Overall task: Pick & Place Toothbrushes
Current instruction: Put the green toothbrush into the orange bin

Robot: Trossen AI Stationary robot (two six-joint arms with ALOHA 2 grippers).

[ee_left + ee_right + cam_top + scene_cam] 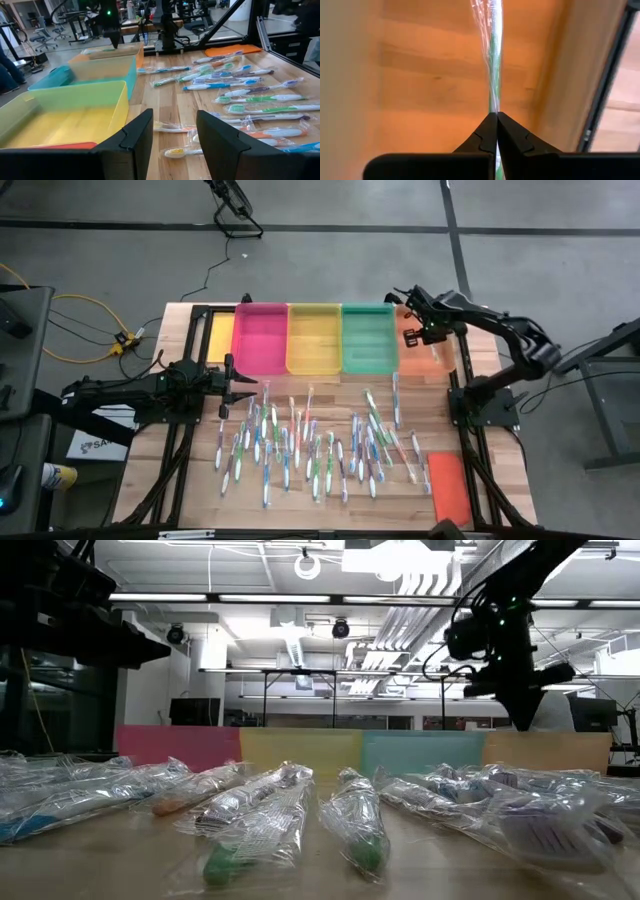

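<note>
Right arm is stretched over the far right of the desk (150, 470), elbow near the right frame post, forearm reaching in toward the tray row. Right gripper (432, 338) hangs above the orange tray (445, 360), pointing down. Its fingers are pressed together, pinching a wrapped green toothbrush (492, 55); the brush dangles straight below the tips over the orange tray floor.

Left arm lies low and nearly horizontal from the left edge, forearm pointing toward the desk centre. Left gripper (243, 389) sits just in front of the pink tray (260, 340), at the far-left end of the pile. Fingers (137, 137) stand apart with nothing between them; a couple of wrapped brushes lie on the wood just past the tips.

Pile of toothbrushes (310, 445) is scattered across the middle of the desk, in front of the trays, all in clear wrap. Tray row from left: pink, yellow tray (315, 340), green tray (367, 338), orange. An orange lid (446, 485) lies flat at the near right, apart from the pile.
</note>
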